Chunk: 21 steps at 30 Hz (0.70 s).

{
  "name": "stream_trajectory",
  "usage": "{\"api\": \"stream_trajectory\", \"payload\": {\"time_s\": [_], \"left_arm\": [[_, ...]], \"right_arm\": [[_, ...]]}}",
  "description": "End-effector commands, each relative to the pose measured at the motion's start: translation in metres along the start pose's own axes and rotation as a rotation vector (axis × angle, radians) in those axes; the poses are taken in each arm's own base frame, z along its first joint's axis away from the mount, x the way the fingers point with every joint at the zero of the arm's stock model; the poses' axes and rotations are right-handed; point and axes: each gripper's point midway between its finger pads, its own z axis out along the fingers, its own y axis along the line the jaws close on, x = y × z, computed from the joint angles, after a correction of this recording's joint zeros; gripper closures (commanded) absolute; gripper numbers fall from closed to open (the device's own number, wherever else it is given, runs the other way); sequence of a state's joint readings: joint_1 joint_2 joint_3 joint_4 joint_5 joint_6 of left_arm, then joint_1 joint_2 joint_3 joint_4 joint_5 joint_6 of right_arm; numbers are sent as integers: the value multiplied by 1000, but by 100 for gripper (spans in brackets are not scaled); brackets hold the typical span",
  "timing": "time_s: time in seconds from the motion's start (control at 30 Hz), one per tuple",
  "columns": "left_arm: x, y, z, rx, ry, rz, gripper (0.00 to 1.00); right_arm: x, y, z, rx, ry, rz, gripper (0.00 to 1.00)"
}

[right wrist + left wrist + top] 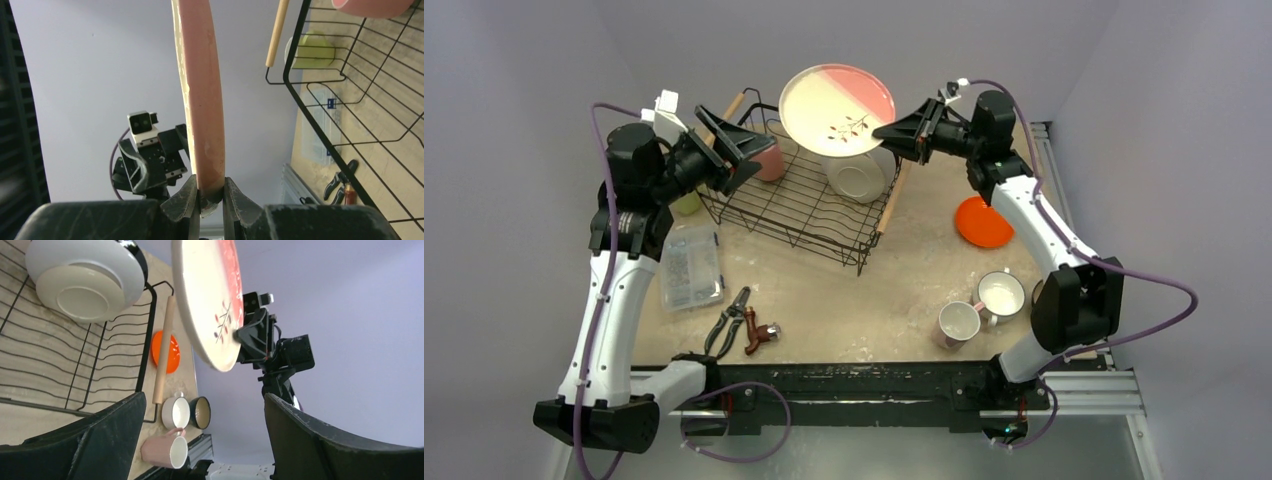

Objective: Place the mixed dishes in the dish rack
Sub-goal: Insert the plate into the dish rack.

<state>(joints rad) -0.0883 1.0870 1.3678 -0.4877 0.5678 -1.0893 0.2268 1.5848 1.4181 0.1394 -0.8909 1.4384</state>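
My right gripper (896, 132) is shut on the rim of the large cream plate (836, 110), which has a pink part and a twig motif. It holds the plate tilted above the far end of the black wire dish rack (796, 205). In the right wrist view the plate's edge (200, 90) sits pinched in the gripper (210, 192). A white bowl (861, 177) and a pink mug (769, 160) are in the rack. My left gripper (742, 150) is open and empty over the rack's far left corner, and in its own view (204, 405) faces the plate (210, 300).
A red plate (982, 222) lies right of the rack. A white mug (1001, 293), a pink mug (959, 323) and a dark bowl (201, 412) stand at the front right. A yellow-green mug (686, 203), a clear box (690, 266), pliers (729, 320) and a red-handled tool (761, 335) are at the left.
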Motion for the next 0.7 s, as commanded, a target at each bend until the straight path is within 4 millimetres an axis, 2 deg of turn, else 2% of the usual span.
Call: {"api": "stream_trajectory", "payload": {"time_s": [0.0,0.2,0.37,0.5,0.67], "left_arm": [[-23,-28,5,100,-98,34,14],[-23,-19,17,72,-94,-2,17],[-19,-3,30,23,-69,-52,18],[-20,-7,43,53,-57,-85,19],[-16,-8,55,71,-25,-107,29]], "right_arm": [[30,58,-13,-159,56,-160,100],[43,63,-15,-174,91,-177,100],[51,68,-15,-186,118,-185,100],[58,72,-12,-196,138,-193,100],[66,76,-7,-210,165,-200,100]]}}
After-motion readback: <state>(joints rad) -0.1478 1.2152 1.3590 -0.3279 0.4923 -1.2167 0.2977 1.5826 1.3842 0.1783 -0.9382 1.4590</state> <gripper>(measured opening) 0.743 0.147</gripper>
